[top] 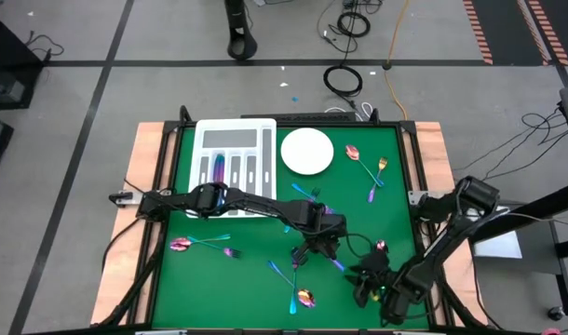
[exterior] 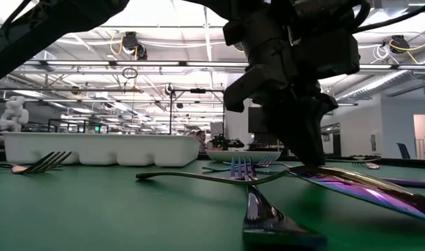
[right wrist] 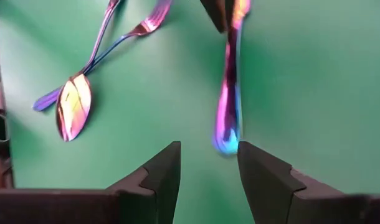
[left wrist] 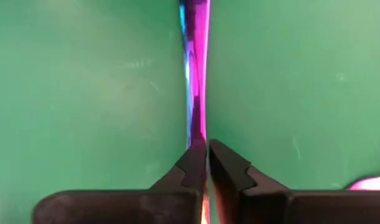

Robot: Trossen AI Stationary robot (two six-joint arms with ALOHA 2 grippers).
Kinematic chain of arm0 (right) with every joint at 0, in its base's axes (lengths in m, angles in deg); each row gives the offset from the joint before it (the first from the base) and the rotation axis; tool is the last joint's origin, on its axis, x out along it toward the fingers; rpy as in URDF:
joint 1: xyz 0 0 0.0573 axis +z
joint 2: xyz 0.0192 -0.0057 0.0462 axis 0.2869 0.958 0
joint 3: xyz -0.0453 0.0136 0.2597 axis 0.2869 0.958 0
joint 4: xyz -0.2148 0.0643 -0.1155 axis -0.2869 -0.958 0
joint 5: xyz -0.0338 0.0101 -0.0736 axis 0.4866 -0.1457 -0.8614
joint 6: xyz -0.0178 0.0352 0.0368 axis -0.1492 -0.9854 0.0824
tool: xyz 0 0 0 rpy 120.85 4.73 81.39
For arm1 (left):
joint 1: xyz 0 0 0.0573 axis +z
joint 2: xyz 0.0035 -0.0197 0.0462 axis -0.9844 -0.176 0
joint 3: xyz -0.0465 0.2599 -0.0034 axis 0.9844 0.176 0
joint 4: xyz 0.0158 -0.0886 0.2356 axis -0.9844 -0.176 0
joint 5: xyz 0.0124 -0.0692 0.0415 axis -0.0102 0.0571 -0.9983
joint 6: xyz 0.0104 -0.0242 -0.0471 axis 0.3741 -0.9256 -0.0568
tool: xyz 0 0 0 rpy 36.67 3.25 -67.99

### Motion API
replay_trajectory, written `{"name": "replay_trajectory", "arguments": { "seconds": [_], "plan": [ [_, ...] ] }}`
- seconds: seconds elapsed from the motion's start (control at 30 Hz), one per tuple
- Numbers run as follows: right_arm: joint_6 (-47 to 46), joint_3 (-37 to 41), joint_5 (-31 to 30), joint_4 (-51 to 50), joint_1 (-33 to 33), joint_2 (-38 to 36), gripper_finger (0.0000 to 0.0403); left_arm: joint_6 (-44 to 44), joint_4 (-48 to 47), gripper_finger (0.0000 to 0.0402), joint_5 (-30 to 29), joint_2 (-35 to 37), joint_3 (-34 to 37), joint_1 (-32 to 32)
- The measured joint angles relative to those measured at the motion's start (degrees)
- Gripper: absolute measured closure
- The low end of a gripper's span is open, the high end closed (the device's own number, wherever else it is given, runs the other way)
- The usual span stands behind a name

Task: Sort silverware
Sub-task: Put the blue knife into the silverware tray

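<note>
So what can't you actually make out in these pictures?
- High view: which pieces lie in the tray; they are too small.
- Left wrist view: whether the piece between the left hand is a knife, fork or spoon; its ends run off the picture.
- Low view: the tray's contents, hidden by its wall.
- Right wrist view: the far end of the piece before the open right hand, hidden by a dark part.

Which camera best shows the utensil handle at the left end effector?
The left wrist view: the handle runs down the middle of the frame, straight between the left end effector's nearly closed fingers. The high view shows it only as a sliver under the arm. The low view shows its far end; the right wrist view shows its tip.
</note>
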Motion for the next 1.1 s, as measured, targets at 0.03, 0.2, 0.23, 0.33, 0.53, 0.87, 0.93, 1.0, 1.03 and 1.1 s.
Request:
{"name": "replay_trajectory", "arguments": {
  "seconds": [0.03, 0.2, 0.23, 0.33, 0.53, 0.87, 0.93, 1.0, 1.03, 1.1],
  "plan": [
    [1.7, -0.8, 0.0, -0.1, -0.7, 0.7, 0.0254, 0.0, 0.1, 0.0365, -0.6, 0.0, 0.0, 0.0],
    [11.5, -5.6, -0.4, -1.2, -3.8, 4.2, 0.0254, 0.2, 0.3, 0.0310, -4.8, 0.0, 0.0, -0.1],
    [12.8, -6.6, -0.5, -2.2, -4.2, 4.8, 0.0254, 0.2, 0.4, 0.0298, -4.8, 0.0, 0.0, -0.1],
    [14.8, -9.6, -0.5, -5.4, -4.9, 6.1, 0.0254, 0.1, 0.3, 0.0269, -4.8, 0.0, 0.0, -0.4],
    [14.7, -11.2, -0.3, -8.2, -4.8, 6.1, 0.0254, 0.7, 0.2, 0.0245, -4.6, 0.7, 0.0, -1.4],
    [14.6, -11.2, -0.2, -8.3, -4.8, 6.1, 0.0254, 1.9, 4.5, 0.0244, -4.6, 1.6, 1.8, -1.1],
    [14.6, -11.2, -0.3, -8.6, -4.8, 6.1, 0.0254, 1.9, 4.9, 0.0244, -4.6, 1.5, 2.5, -0.7],
    [14.6, -11.2, -0.3, -8.8, -4.8, 6.1, 0.0254, 1.9, 6.2, 0.0244, -4.3, 1.5, 3.5, -0.4],
    [14.6, -11.2, -0.4, -9.0, -4.8, 6.0, 0.0254, 1.9, 6.8, 0.0244, -4.2, 1.5, 4.0, -0.3],
    [14.6, -11.2, -0.4, -9.2, -4.8, 6.0, 0.0254, 1.9, 7.0, 0.0244, -3.9, 1.5, 4.6, 0.0]
  ]
}}
